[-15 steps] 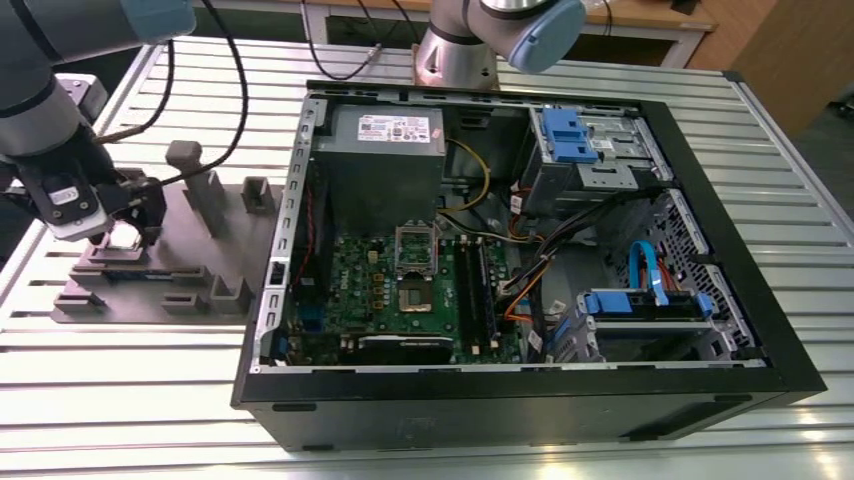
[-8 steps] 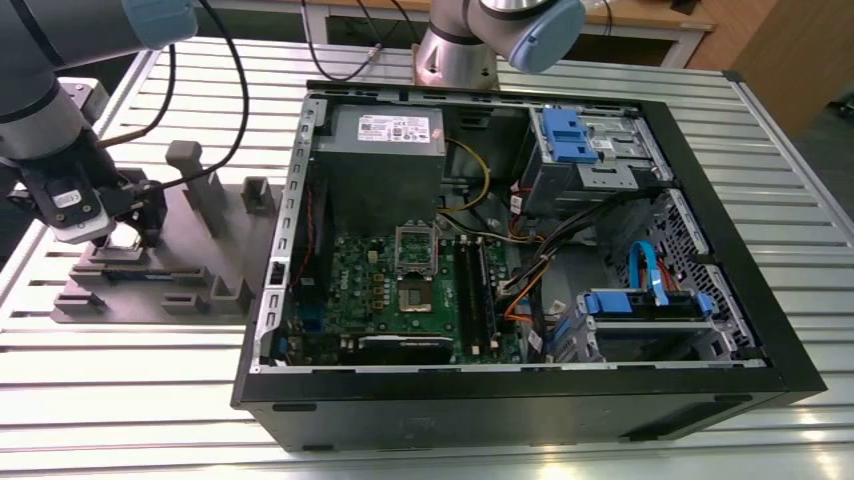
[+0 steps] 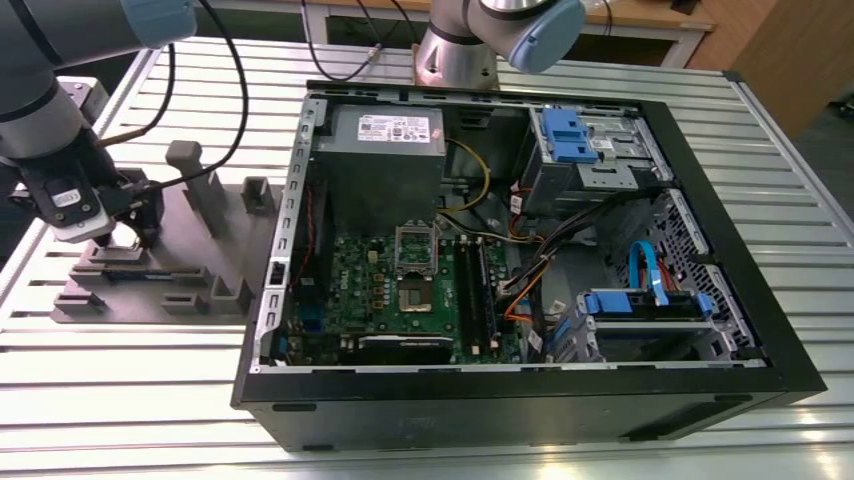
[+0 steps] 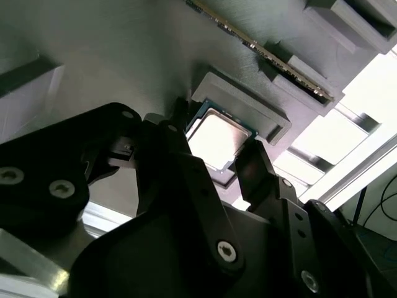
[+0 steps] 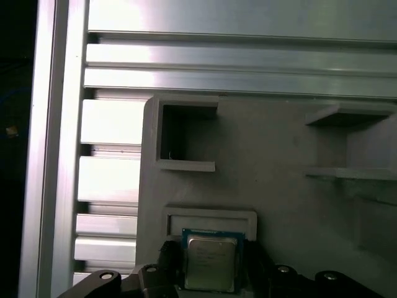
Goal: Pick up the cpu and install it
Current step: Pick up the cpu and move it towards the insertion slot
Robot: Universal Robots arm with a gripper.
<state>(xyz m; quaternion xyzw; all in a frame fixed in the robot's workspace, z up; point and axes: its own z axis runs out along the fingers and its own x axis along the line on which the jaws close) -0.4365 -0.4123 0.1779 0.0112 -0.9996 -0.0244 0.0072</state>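
The cpu is a small square chip with a shiny metal top, lying at a raised pocket of the grey plastic tray. In both wrist views my gripper has a black finger beside each of two opposite edges of the chip. In the exterior view the gripper hangs over the tray's left end, at the exterior view's left, outside the computer case. The metal socket frame with its dark centre sits on the green motherboard inside the open case.
The open black computer case fills the middle and the exterior view's right, with a grey power-supply box, blue drive brackets and cables inside. Upright blocks rise from the tray. A memory stick lies in a tray slot. A slatted metal table is underneath.
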